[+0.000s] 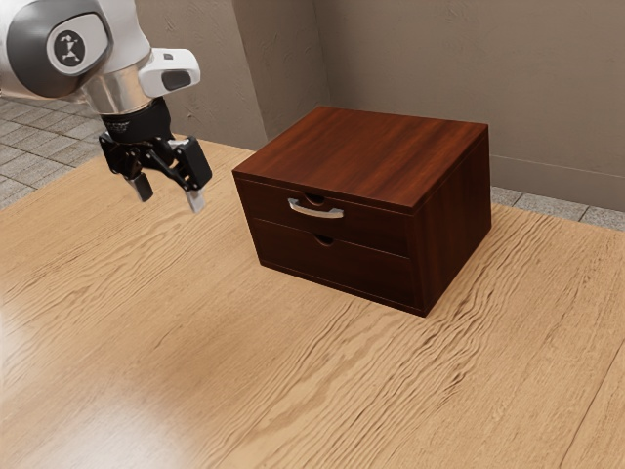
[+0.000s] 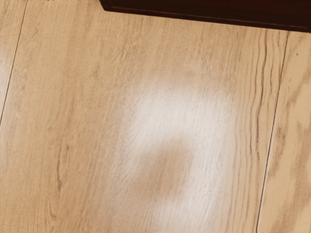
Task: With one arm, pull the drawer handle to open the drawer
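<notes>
The drawer handle (image 1: 314, 208), a curved silver bar, sits on the top drawer (image 1: 366, 223). It is well off toward the exterior view's right of the pincer (image 1: 171, 200) and a touch lower than its fingertips. That drawer's front lies flush with the lower drawer (image 1: 337, 259) beneath it: shut, nothing pulled out. Both fronts belong to a dark reddish wooden cabinet (image 1: 376, 147) standing on the pale wooden table (image 1: 195, 352), on that same side of the pincer, with open air between the two.

And the pincer itself: spread wide, its two black fingers (image 1: 143, 186) apart with nothing between them, tips angled down and toward the cabinet. It hangs above the table and touches nothing. Above it runs the white-and-grey arm (image 1: 98, 49), coming in from the exterior view's upper left.

The exterior view supplies the handle, both drawers and the pincer's posture. The wrist view offers something else: the table boards (image 2: 63, 121) straight under the hand, and a bright patch of glare (image 2: 184, 107) with a soft shadow (image 2: 165, 170) beside it. Ahead of the hand, a dark strip of the cabinet (image 2: 204, 12) meets the wood.

Beyond the cabinet, on the far side from the pincer, stands a beige wall (image 1: 547, 78). Grey floor tiles (image 1: 24, 156) lie past the table's edge behind the pincer.
</notes>
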You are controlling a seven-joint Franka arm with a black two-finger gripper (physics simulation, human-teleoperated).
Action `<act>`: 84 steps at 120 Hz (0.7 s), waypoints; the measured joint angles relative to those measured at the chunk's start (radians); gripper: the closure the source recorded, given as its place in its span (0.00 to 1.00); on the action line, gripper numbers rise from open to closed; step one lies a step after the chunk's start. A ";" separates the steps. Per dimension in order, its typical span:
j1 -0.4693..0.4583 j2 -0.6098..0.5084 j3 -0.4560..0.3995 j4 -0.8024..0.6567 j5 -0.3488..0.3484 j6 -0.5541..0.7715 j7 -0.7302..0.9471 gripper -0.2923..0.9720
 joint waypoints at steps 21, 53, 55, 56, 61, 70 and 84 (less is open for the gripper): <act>-0.067 0.001 0.039 0.000 -0.035 -0.001 0.000 0.23; -0.084 -0.019 0.009 0.221 -0.048 -0.007 0.169 0.23; -0.079 -0.027 0.001 0.233 -0.048 -0.007 0.198 0.23; -0.077 -0.031 -0.003 0.238 -0.048 -0.007 0.213 0.23; -0.075 -0.058 -0.015 0.254 -0.048 -0.016 0.285 0.23; -0.079 -0.100 -0.018 0.262 -0.050 -0.031 0.419 0.23; -0.060 -0.105 -0.016 0.242 -0.080 -0.050 0.632 0.23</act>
